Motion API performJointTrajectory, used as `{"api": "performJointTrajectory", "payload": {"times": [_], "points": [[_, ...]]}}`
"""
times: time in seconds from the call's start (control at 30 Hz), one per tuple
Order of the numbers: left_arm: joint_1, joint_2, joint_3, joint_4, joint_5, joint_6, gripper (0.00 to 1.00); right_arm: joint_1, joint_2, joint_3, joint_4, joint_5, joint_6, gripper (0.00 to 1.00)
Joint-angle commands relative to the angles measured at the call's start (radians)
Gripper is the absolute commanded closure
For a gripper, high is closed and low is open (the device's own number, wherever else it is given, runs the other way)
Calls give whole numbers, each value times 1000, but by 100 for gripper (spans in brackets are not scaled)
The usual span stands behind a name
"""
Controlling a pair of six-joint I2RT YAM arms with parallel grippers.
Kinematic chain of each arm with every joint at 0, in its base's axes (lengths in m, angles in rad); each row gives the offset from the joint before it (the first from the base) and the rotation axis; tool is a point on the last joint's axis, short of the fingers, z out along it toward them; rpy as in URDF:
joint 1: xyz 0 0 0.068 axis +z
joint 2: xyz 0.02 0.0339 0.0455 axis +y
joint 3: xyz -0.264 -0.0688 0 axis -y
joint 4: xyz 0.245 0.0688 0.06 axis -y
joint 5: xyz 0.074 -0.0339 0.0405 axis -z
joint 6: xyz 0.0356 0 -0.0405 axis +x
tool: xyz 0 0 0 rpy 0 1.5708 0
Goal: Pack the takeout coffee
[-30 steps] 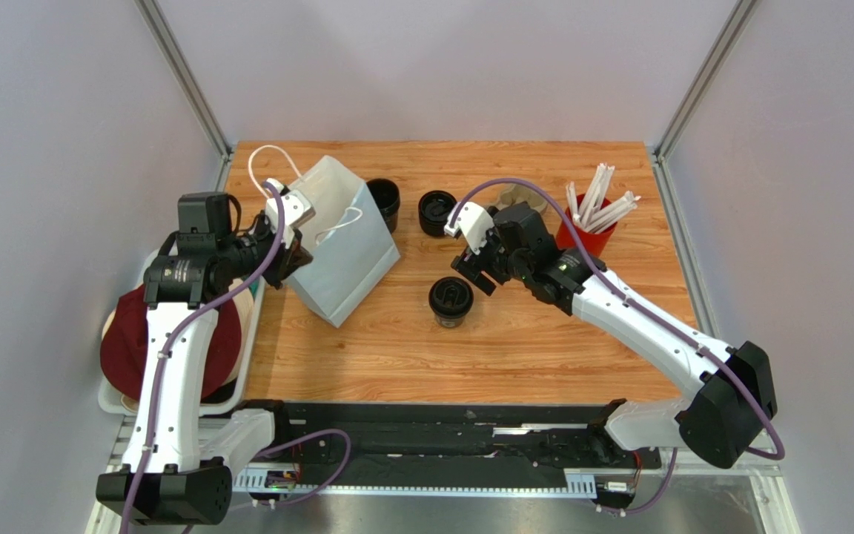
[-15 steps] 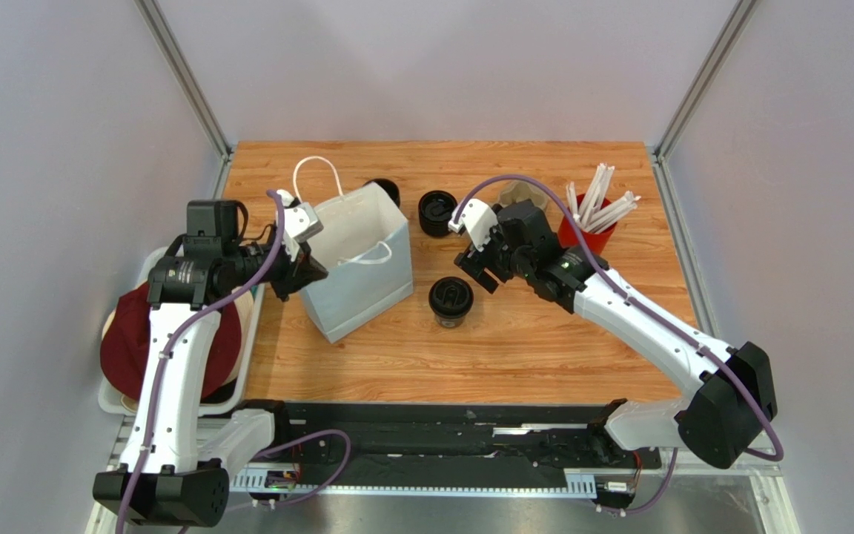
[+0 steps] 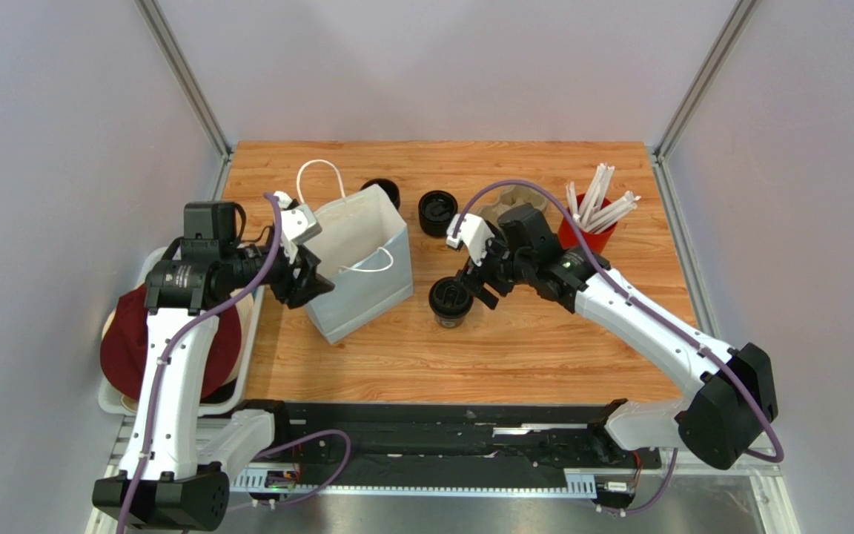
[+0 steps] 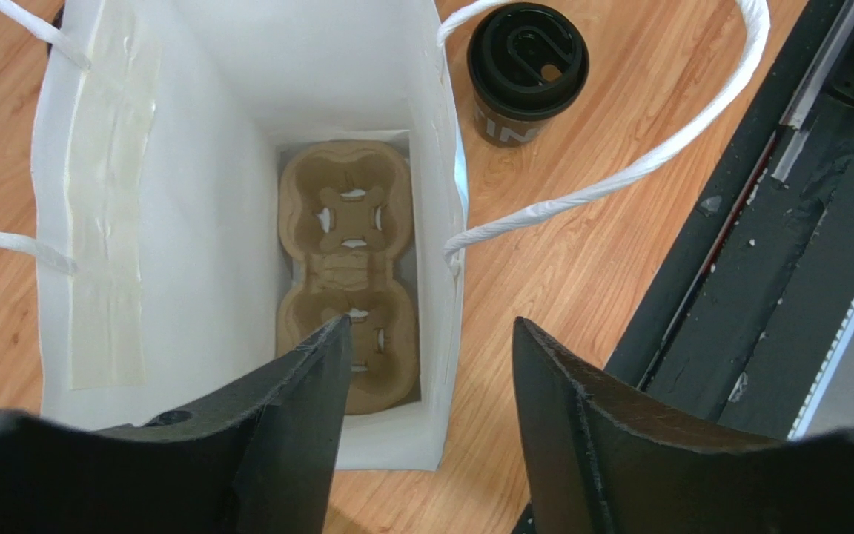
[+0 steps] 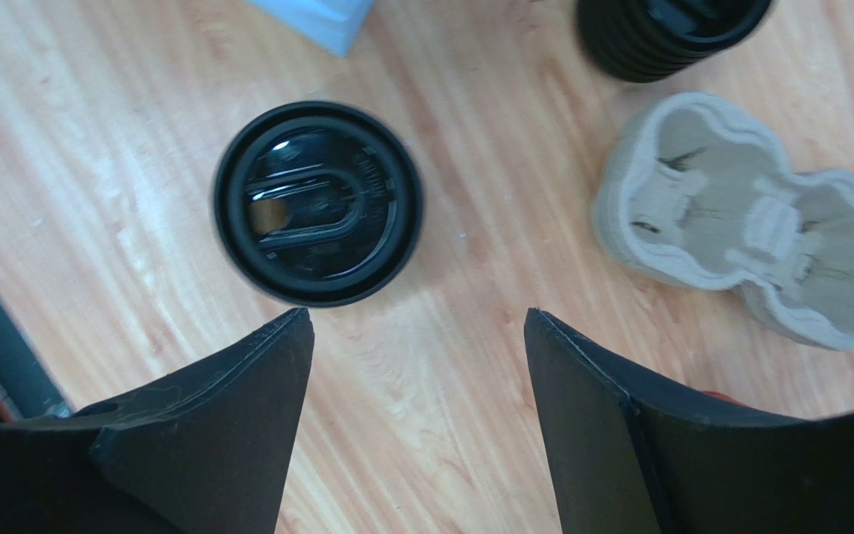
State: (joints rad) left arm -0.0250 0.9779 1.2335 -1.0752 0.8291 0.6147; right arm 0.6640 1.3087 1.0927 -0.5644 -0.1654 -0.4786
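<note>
Right claw [image 5: 415, 334]: jaws spread wide, empty, over the wooden table [image 5: 476, 256].
Takeout coffee: small black lidded disposable cup [image 5: 318, 203], upright just ahead of the right claw, untouched.
Left claw [image 4: 426, 345]: jaws wide apart, gripping nothing, above the near rim of the open white paper bag [image 4: 175, 223].
Bag floor: brown moulded-pulp two-cup carrier [image 4: 345, 273], ahead of the left claw.

1. Table [image 3: 532, 334]: wood grain, smooth, low sheen.
2. Bag [image 4: 231, 167]: white paper, matt, lightly creased.
3. Cup carrier [image 4: 345, 278]: brown moulded pulp, rough, matt.
4. Takeout coffee [image 5: 318, 204]: black plastic lid, glossy.
</note>
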Motion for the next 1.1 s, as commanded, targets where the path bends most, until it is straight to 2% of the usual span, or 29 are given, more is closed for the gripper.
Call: {"api": "performJointTrajectory", "payload": {"times": [0.0, 0.1, 0.17, 0.27, 0.43, 0.6, 0.87, 1.07], "points": [[-4, -15, 69, 44, -16, -43, 30, -3, -37, 24, -55, -112, -46, 26], [-4, -10, 83, 44, -9, -50, 26, -1, -40, 27, -90, -158, -71, 27], [-4, -11, 83, 46, -8, -53, 25, -1, -48, 29, -124, -222, -95, 28], [-4, -18, 75, 60, -33, -79, 25, 3, -46, 29, -121, -241, -95, 30], [-4, -47, 28, 139, -181, -153, 25, 32, -19, 33, -118, -233, -86, 34], [3, -77, -35, 216, -323, -201, 24, 91, 35, 49, -104, -175, -60, 39], [19, -97, -51, 244, -337, -231, 23, 143, 104, 58, -54, -88, -14, 42], [19, -105, -63, 251, -331, -239, 23, 146, 93, 39, 10, -60, 14, 42]]}}
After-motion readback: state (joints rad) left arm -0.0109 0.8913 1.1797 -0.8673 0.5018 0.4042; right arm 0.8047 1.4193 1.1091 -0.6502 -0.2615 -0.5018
